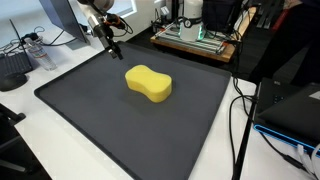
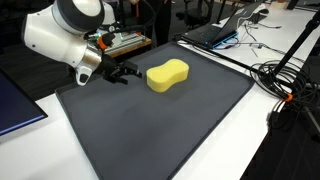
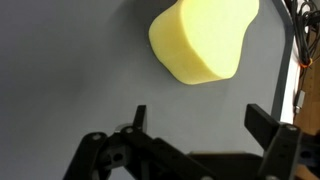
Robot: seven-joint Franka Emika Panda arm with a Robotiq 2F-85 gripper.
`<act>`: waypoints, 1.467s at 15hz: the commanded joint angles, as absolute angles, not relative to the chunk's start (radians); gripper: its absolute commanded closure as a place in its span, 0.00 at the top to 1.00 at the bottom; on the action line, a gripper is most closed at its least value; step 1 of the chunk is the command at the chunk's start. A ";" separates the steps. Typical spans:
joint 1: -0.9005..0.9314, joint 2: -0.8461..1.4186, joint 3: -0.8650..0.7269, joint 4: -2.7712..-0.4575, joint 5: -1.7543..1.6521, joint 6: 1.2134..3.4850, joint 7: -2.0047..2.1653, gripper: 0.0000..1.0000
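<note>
A yellow peanut-shaped sponge (image 1: 149, 83) lies on the dark grey mat (image 1: 110, 125), toward its far middle; it also shows in an exterior view (image 2: 167, 74) and at the top of the wrist view (image 3: 200, 38). My gripper (image 1: 110, 42) is open and empty, hovering above the mat's far corner, a short way from the sponge. In an exterior view (image 2: 122, 73) its fingers point toward the sponge. In the wrist view the two fingers (image 3: 195, 120) stand wide apart with bare mat between them.
The mat (image 2: 170, 125) covers a white table. A wooden tray with electronics (image 1: 195, 40) stands behind it. Laptops (image 2: 215, 30) and black cables (image 2: 285, 80) lie along one side. A keyboard (image 1: 12, 62) sits off to the left side.
</note>
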State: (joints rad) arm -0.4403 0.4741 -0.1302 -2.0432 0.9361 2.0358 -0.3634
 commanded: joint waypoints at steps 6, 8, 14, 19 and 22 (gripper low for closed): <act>-0.352 0.130 -0.162 -2.450 1.092 2.337 -0.697 1.00; -0.322 0.059 -0.164 -2.514 1.115 2.392 -0.720 1.00; -0.210 -0.135 -0.135 -2.668 1.112 2.595 -0.762 1.00; -0.146 -0.214 -0.040 -2.725 1.094 2.775 -0.697 1.00; -0.128 -0.209 0.033 -2.741 1.003 2.838 -0.606 1.00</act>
